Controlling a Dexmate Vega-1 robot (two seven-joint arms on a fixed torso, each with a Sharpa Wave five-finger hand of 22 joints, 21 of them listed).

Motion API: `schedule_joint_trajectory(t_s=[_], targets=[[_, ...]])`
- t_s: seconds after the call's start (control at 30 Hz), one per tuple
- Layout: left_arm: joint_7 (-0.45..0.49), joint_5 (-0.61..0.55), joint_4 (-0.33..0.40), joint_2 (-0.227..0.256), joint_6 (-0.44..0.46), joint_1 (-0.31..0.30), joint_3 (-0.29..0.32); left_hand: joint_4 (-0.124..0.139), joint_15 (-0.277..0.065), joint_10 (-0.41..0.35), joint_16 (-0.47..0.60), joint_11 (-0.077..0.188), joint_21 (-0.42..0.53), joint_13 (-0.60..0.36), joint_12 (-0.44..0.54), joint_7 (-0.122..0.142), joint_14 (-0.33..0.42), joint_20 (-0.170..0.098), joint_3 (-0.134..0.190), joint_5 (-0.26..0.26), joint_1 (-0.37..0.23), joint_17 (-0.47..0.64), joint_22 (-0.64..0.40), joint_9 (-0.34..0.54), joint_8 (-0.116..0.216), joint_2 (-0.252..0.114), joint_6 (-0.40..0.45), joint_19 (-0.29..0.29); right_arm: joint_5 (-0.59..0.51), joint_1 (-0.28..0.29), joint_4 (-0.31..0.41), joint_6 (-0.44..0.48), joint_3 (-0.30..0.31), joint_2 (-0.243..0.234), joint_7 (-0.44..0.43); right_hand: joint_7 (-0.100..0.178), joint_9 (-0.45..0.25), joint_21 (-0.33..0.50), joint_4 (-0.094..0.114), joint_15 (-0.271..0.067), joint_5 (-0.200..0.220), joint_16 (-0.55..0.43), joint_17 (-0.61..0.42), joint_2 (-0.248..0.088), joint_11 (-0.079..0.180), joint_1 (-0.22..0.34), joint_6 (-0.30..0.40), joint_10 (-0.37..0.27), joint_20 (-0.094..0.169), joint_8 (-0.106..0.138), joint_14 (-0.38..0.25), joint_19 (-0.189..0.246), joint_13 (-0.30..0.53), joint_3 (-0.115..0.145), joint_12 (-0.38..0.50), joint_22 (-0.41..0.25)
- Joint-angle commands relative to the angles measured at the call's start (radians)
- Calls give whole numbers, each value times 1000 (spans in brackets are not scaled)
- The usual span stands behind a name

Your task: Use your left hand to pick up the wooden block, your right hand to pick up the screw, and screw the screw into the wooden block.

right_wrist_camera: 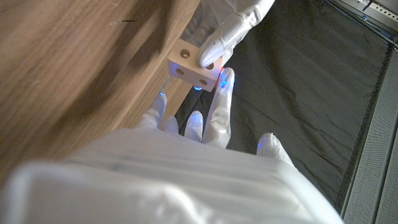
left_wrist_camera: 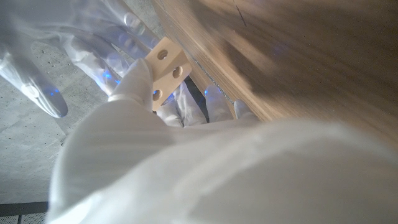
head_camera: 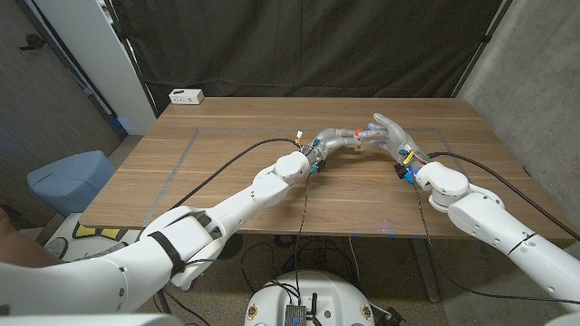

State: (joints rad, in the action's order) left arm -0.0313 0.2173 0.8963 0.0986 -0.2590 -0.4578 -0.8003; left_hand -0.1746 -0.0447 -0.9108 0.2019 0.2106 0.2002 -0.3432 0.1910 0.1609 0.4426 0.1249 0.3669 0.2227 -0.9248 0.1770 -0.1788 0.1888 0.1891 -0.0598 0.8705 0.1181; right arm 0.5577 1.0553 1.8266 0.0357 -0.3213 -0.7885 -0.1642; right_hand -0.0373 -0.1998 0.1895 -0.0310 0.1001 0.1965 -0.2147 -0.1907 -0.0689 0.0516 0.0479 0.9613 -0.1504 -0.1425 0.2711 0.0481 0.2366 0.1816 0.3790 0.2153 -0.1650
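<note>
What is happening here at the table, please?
A robot with two arms is working above a wooden table. Its left robot hand holds a small wooden block with holes in the air. The right robot hand is brought up against the block, its fingers touching it. Something red, probably the screw, shows at the block, but whether it is already in a hole is hard to tell.

A wooden tabletop (head_camera: 227,172) carries a faint grey taped rectangle (head_camera: 186,156) across its surface. A small white box (head_camera: 187,95) with dark sockets sits at the far left corner of the tabletop. A black curtain (head_camera: 308,41) hangs behind. A light blue bin (head_camera: 68,181) stands on the floor to the left, near a grey wall (head_camera: 45,100).
</note>
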Motion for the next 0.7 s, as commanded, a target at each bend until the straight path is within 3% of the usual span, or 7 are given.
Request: schedule_joint_trajectory(t_s=[0.03,0.4,0.7], targets=[[2,-2,17,7,7,-5,-1,16,-51,-12,1,4,6,-70,22,-10,8,5,21,3,-6,3,-5,4,10,-14,26,-2,-18,15,11,-5,13,4,-39,-2,-1,11,-4,3,7,-8,0,-1,-2,13,8,-13,-1,6,-14,20,1,4,4,-3],[4,-5,38,13,16,-12,-4,16,-51,-11,1,4,6,-70,21,-9,8,6,21,3,-5,3,-5,4,9,-14,25,-2,-21,33,17,-15,29,5,-56,17,-9,27,-11,6,5,-9,1,2,-27,17,-54,-22,6,-24,-44,97,2,7,-8,-3],[6,-10,57,18,27,-18,-8,17,-50,-11,1,4,6,-69,21,-8,7,6,20,3,-4,3,-5,4,9,-14,26,-1,-24,29,5,-29,33,11,-54,22,-19,25,-13,18,5,-5,-1,5,-40,17,-94,-15,2,-35,-46,116,3,7,-16,-3]])
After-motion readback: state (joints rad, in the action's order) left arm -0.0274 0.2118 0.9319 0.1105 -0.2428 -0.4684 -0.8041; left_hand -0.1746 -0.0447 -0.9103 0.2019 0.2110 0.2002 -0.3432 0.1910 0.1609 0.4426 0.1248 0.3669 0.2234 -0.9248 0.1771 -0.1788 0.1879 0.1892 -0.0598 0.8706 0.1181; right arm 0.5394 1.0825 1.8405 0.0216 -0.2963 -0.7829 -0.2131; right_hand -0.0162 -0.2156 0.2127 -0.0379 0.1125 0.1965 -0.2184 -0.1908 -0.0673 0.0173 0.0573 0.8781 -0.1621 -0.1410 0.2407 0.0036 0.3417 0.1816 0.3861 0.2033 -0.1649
